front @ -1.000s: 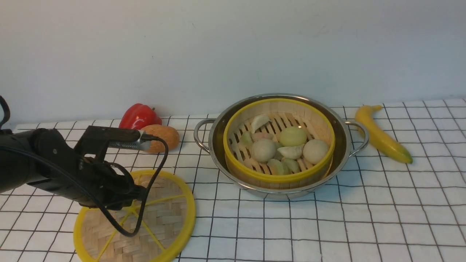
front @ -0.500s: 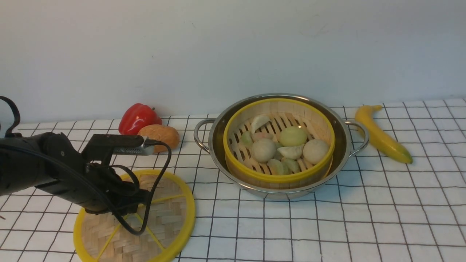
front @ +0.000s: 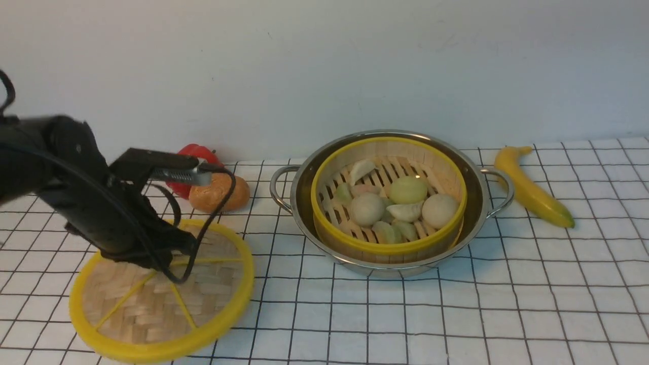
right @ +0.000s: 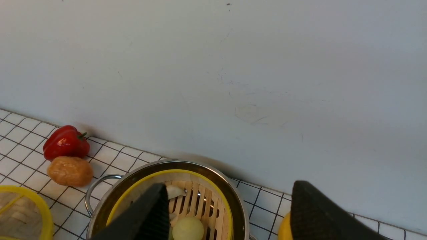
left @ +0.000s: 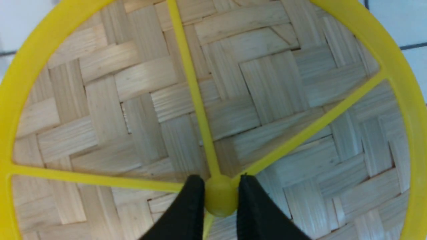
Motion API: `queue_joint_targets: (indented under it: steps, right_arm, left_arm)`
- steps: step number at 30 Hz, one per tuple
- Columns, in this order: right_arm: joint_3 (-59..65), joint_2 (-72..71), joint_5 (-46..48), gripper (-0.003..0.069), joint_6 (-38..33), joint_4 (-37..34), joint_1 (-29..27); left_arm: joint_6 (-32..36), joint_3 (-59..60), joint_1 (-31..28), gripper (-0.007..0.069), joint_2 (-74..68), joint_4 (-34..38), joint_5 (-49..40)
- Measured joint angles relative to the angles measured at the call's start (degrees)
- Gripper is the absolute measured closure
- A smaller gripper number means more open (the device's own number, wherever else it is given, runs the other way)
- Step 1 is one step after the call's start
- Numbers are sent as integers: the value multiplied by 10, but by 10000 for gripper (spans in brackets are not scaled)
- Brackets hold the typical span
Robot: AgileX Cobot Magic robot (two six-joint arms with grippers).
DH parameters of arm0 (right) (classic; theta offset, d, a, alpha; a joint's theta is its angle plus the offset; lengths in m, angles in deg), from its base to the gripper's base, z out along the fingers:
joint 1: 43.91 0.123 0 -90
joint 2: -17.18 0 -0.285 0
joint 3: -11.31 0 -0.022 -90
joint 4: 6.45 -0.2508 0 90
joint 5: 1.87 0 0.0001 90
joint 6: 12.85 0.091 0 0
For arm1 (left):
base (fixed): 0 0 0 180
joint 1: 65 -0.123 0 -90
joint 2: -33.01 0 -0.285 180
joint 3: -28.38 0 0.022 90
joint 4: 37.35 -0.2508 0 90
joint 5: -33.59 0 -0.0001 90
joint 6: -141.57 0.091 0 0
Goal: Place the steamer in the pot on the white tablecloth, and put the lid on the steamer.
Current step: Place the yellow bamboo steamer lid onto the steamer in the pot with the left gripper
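The lid [front: 152, 304], a flat woven disc with a yellow rim and spokes, is at the front left over the white tablecloth [front: 456, 314]. My left gripper [front: 170, 261] is shut on its yellow hub [left: 220, 198], with one black finger [left: 190, 206] on each side. The steamer [front: 388, 248], with dumplings and buns inside, sits uncovered inside the steel pot [front: 476, 192] at the centre. My right gripper [right: 229, 186] is out of the front view. Its wrist view shows it open and empty, above the pot [right: 203, 166] and steamer [right: 200, 196].
A red pepper [front: 195, 154] and a brown bread roll [front: 220, 192] lie behind the lid, close to the left arm. A yellow banana [front: 532, 190] lies to the right of the pot. A plain wall runs along the back of the table.
The left jaws have closed onto the lid's hub. The left arm has risen and drawn back to the left, and the lid has shifted left with it.
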Motion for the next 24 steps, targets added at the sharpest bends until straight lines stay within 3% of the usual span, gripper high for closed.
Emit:
queue_joint_targets:
  steps: [2,7,12,17,24]
  right_arm:
    - [0,-7,0,177,0,0,0]
    - [0,-18,0,177,0,1,0]
    - [0,-22,-1,177,-1,1,0]
    - [0,-22,-1,177,-2,1,0]
    - [0,-22,-1,177,-2,1,0]
  left_arm:
    - [-21,-68,4,512,0,-21,-43]
    - [-28,-174,35,512,-4,-16,-51]
    - [-27,-278,143,512,-55,8,-49]
    - [-26,-366,245,512,-152,-13,-49]
    - [-26,-471,301,512,-247,-50,-52]
